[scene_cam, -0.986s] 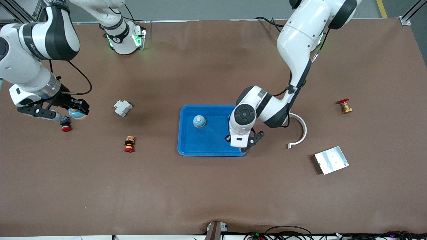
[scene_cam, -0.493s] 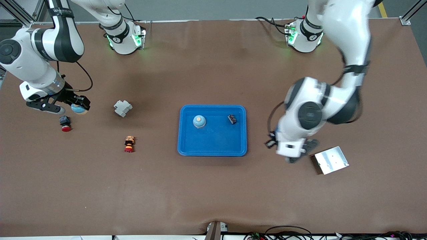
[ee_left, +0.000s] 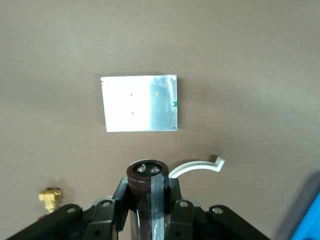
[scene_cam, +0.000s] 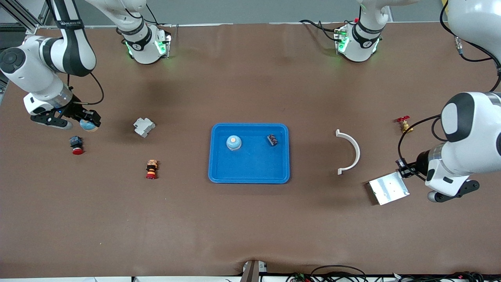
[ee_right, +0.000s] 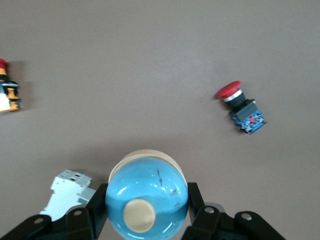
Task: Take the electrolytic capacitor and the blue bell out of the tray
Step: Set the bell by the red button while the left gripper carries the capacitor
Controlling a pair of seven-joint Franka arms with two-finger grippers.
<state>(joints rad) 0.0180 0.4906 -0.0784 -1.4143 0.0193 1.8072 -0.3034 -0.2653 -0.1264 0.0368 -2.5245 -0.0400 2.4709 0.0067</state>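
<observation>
capacitor (ee_left: 148, 195) pinched in left gripper (ee_left: 150, 210), blue bell (ee_right: 147, 196) clamped in right gripper (ee_right: 147, 212); lower each onto bare table well apart from tray (scene_cam: 219, 172) before releasing

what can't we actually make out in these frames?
- Front view: the capacitor held by the left gripper is too small to identify there; only the left wrist view shows it.
- Left wrist view: the tray is cut off by the frame edge.
- Front view: the small dark part in the tray is too small to name.
- Right wrist view: the blue bell hides the right gripper's fingertips.
</observation>
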